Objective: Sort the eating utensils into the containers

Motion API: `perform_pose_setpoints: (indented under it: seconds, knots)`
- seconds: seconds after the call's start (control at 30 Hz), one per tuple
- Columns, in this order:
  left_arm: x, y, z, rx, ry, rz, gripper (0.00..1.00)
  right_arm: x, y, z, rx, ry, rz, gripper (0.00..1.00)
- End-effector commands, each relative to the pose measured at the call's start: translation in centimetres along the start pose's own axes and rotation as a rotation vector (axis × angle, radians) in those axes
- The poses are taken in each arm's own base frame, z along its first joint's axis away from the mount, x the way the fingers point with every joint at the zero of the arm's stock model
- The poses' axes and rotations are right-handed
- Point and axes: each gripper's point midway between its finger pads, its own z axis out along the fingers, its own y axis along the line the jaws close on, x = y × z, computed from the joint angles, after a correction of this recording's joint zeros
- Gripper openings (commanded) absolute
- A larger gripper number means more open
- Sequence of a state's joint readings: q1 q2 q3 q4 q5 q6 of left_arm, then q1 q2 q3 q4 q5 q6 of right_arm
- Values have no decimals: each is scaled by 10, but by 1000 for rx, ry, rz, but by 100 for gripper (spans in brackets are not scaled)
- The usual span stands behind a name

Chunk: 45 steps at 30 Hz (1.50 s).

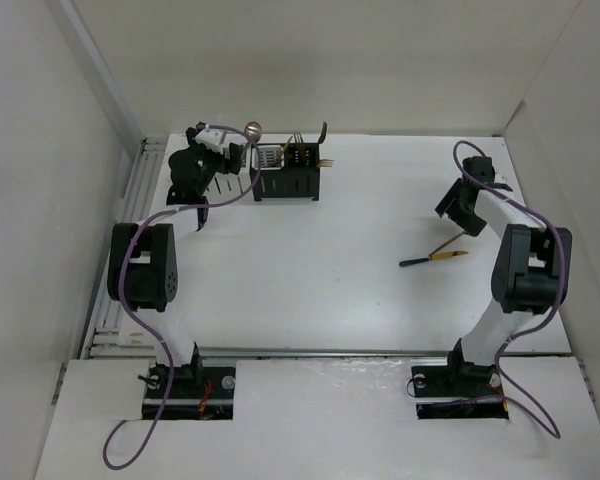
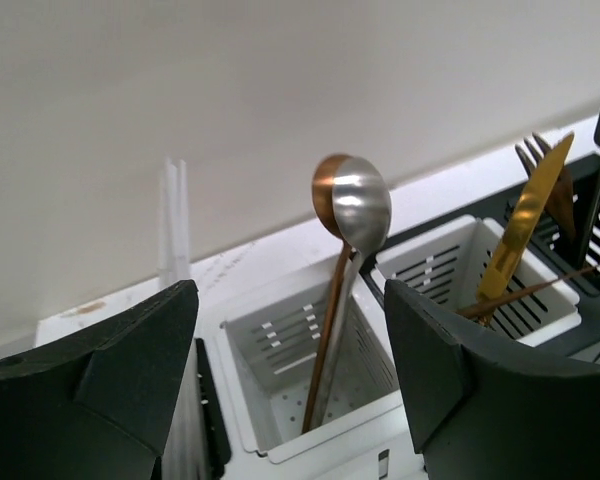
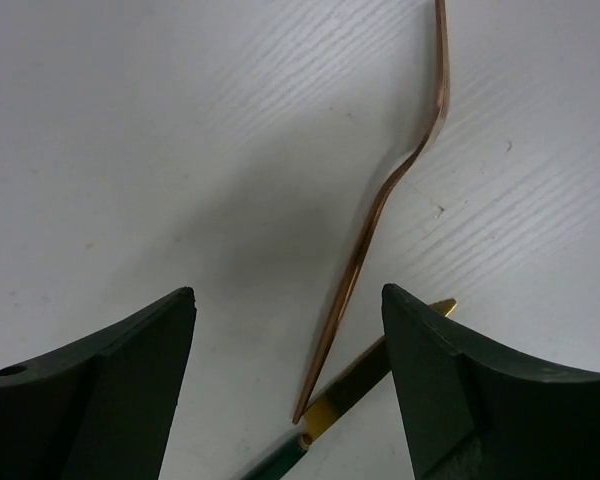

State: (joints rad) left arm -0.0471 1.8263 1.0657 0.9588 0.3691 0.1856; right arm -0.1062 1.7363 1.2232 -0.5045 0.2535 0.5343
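from my feed i see a white table boxed in by plain off-white walls: a back wall, a left panel and a right panel. a metal rail runs along the table's left edge. the light is even and the shadows are soft.

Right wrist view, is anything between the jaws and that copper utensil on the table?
Nothing visible does. The copper utensil lies uncovered below the right gripper, whose jaws stand open. Its near end meets a dark-handled gold utensil.
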Motion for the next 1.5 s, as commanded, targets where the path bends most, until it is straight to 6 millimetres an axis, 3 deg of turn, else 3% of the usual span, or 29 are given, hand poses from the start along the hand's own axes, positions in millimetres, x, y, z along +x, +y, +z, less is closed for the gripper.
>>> perform_pose_setpoints:
  seconds: [0.0,0.33,0.43,0.5,0.53,0.67,0.73,0.77,0.9,1.0,1.2,1.3,1.43,1.47]
  knots:
    - [-42,8,-9,-45,-69,45,72,-9,-12,19,21,47,29,80]
    - [-39,1,-18,-40,-35,22,72,1,-33,42,99,100,-7,78]
    - [-39,-4,-17,-31,-36,21,72,-4,-33,49,86,96,-38,72]
    - [-43,-1,-16,-43,-44,24,72,-6,-35,53,89,119,-51,62]
    - [-48,0,-15,-44,-54,27,73,-13,-29,52,76,119,-49,52]
    - [-53,7,-15,-78,-72,44,73,-7,-32,58,77,180,-103,30]
    - [-56,9,-15,-89,-80,56,73,-8,-34,58,62,190,-99,15]
    - [-56,9,-15,-89,-80,56,73,-9,-36,59,50,198,-87,0]
    - [-58,10,-14,-90,-89,58,73,-10,-35,61,16,183,-82,0]
    - [-64,8,-18,-83,-100,71,73,-16,-19,57,-87,140,-100,0]
    - [-69,-1,-19,-65,-95,87,73,-61,17,28,-279,-39,-104,0]
    - [-72,-5,-19,-56,-97,96,73,-70,32,15,-352,-84,-150,0]
    - [-75,-6,-23,-56,-97,96,73,-89,73,-26,-490,-205,-223,0]
    - [-75,-6,-23,-56,-97,96,73,-89,92,-40,-530,-245,-267,0]
